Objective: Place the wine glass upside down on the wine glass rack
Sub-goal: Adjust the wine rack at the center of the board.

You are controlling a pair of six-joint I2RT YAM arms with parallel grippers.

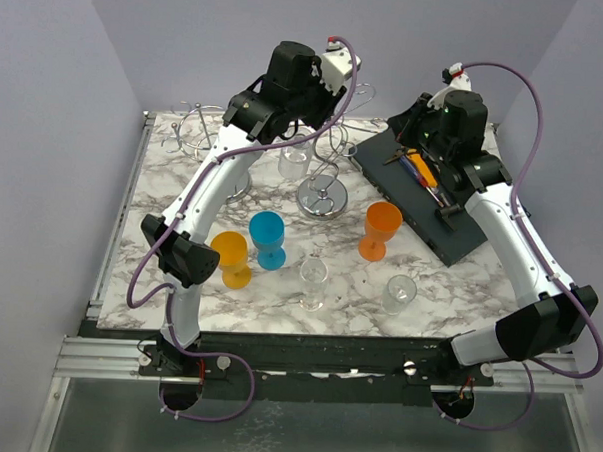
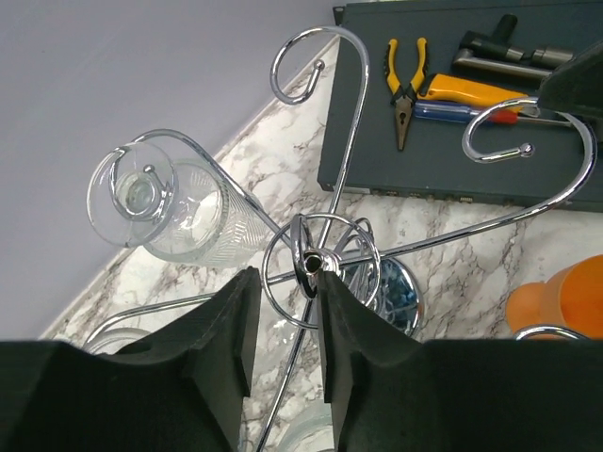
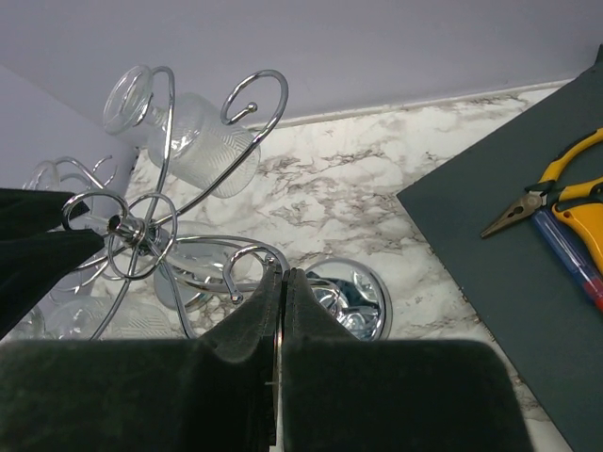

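The chrome wine glass rack (image 1: 323,192) stands at the back middle of the marble table; its hub (image 2: 309,264) shows close up in the left wrist view. A clear ribbed wine glass (image 2: 170,202) hangs upside down on one curled rack arm, foot caught in the loop, also seen in the right wrist view as the wine glass (image 3: 193,141). My left gripper (image 2: 287,282) is open just over the hub, the rack's centre post between its fingers, away from the glass. My right gripper (image 3: 283,273) is shut, pinching the end of a curved rack arm (image 3: 240,254).
On the table's front half stand a yellow glass (image 1: 230,259), a blue glass (image 1: 268,239), an orange glass (image 1: 379,229) and two clear glasses (image 1: 314,283). A dark tool tray (image 1: 452,228) with pliers (image 2: 405,85) lies right. A second wire rack (image 1: 193,131) is at the back left.
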